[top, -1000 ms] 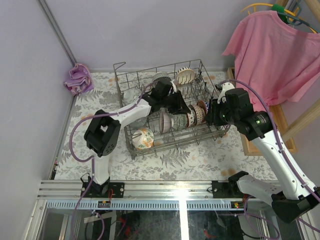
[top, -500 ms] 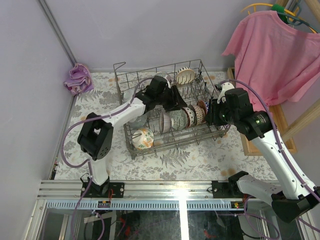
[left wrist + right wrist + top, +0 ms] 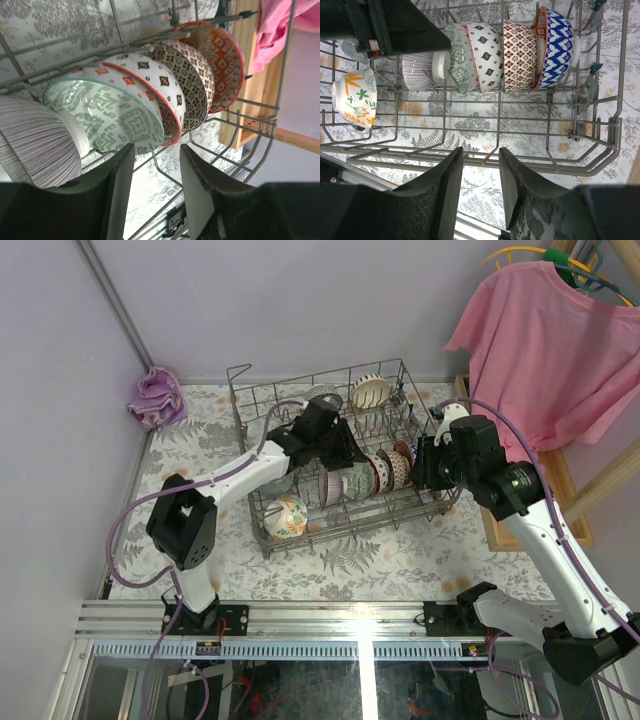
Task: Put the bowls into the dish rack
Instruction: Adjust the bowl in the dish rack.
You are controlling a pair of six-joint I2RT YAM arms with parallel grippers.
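The grey wire dish rack [image 3: 350, 523] stands mid-table. A row of bowls [image 3: 375, 475] stands on edge between its tines: grey striped [image 3: 35, 140], pale green [image 3: 110, 117], white with diamonds [image 3: 155, 85], brown patterned [image 3: 192, 75] and red geometric [image 3: 225, 60]. A blue-and-white bowl [image 3: 560, 45] ends the row. A floral bowl [image 3: 286, 517] lies in the near left corner, and another bowl [image 3: 370, 392] leans at the back. My left gripper [image 3: 156, 150] hangs open just behind the pale green bowl, holding nothing. My right gripper [image 3: 480, 152] is open and empty above the rack's right end.
A purple cloth [image 3: 155, 397] is bunched at the table's far left corner. A pink shirt [image 3: 545, 340] hangs at the right above a wooden frame [image 3: 500, 530]. The left arm [image 3: 395, 25] reaches over the rack's back half.
My left gripper has opened and drawn back a little from the row, where the pale green bowl now stands. Its elbow has swung left. The right arm has not moved.
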